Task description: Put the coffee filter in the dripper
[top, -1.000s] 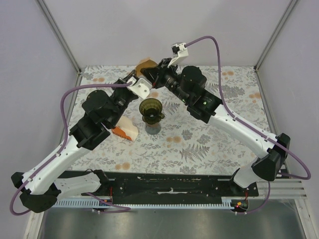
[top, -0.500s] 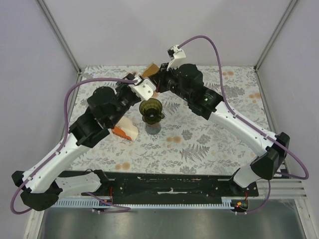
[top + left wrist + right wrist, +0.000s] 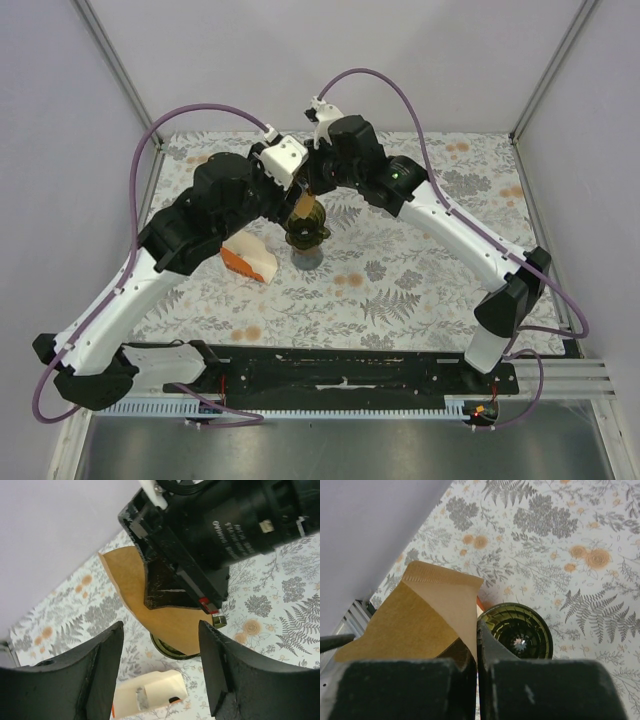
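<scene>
The tan-brown coffee filter (image 3: 415,615) hangs pinched by its edge in my right gripper (image 3: 476,645), which is shut on it. The filter (image 3: 306,207) sits tilted just above the dark smoky-green dripper (image 3: 305,230), its lower edge over the rim. The dripper (image 3: 520,630) stands upright on a clear glass container, open and ribbed inside. My left gripper (image 3: 160,630) is open, its fingers (image 3: 100,670) on either side of the filter (image 3: 130,585) without touching it. The dripper's rim (image 3: 172,652) peeks out under the paper. In the top view the left gripper (image 3: 293,192) faces the right gripper (image 3: 318,190) closely.
An orange and white wedge-shaped carton (image 3: 250,262) lies left of the dripper, and it shows as a cream carton (image 3: 150,692) low in the left wrist view. The floral cloth (image 3: 420,280) covers the table. Grey walls and frame posts (image 3: 125,75) close in the back and sides.
My left gripper has opened and let go of the filter. Both arms came down, bringing the filter closer to the dripper.
</scene>
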